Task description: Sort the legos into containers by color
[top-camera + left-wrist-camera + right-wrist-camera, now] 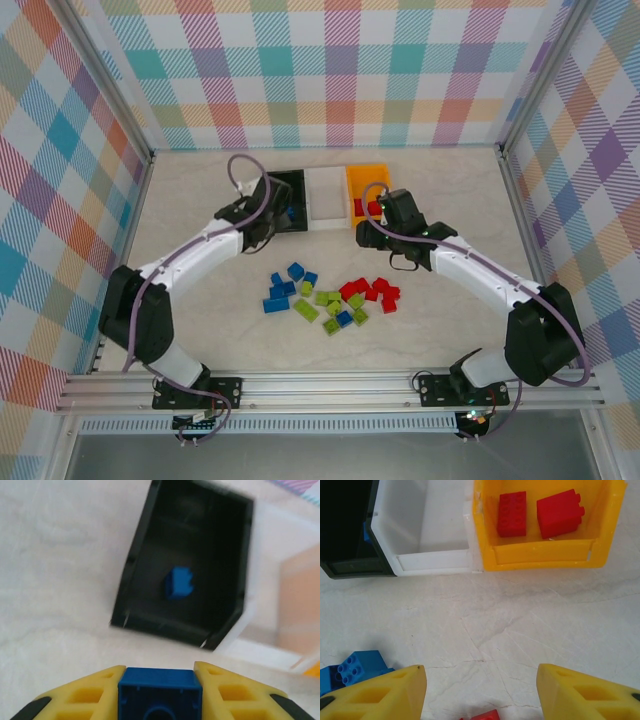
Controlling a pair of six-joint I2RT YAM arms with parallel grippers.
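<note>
My left gripper [160, 676] is shut on a blue lego [160, 695], just short of the black container [145, 580], where one blue lego [178, 583] lies on the floor. From above, the left gripper [270, 215] sits at that black container's [297, 182] near edge. My right gripper [480, 690] stands open and empty over bare table, in front of the white container [432, 562] and the orange container [540, 557], which holds two red legos [511, 513]. Loose legos lie mid-table: blue [285, 290], green [325, 305], red [370, 292].
The three containers stand side by side at the back, black on the left, white [325, 195] in the middle, orange [368, 173] on the right. Blue legos [357, 667] and one red lego [482, 715] lie close to the right fingers. Checked walls close off the table.
</note>
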